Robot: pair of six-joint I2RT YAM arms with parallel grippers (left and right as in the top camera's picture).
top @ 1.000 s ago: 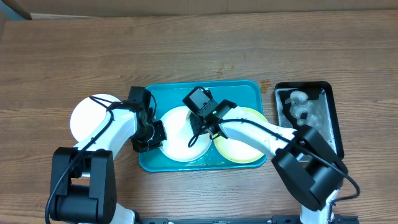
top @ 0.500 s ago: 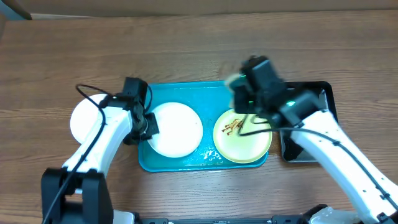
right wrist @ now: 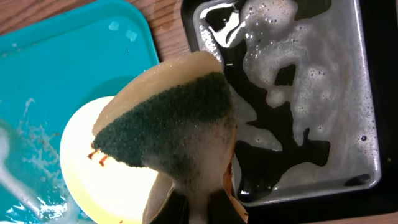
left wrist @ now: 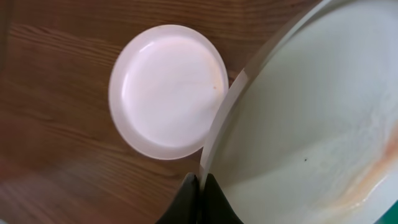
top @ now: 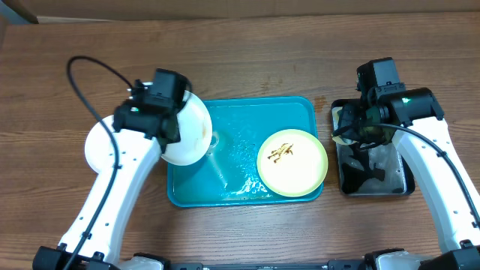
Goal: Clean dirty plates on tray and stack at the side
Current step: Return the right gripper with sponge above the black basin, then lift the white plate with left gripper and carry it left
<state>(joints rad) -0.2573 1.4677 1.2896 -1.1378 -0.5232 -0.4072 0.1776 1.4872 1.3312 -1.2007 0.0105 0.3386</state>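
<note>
My left claw (left wrist: 200, 190) pinches the lifted plate (left wrist: 311, 118), my right claw (right wrist: 198, 205) the sponge (right wrist: 171, 127); I'd level that plate squarely above the resting plate (left wrist: 166, 87).

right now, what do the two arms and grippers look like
The left arm and right arm are white tubular links joined by black joint housings. A thin black cable loops loose off the left one. The left gripper and right gripper have slim black fingers.

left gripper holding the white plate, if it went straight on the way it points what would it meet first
Probably the other white plate lying on the table, straight ahead of the left gripper and its held plate in the wrist view. Depth is unclear, so not certain.
</note>
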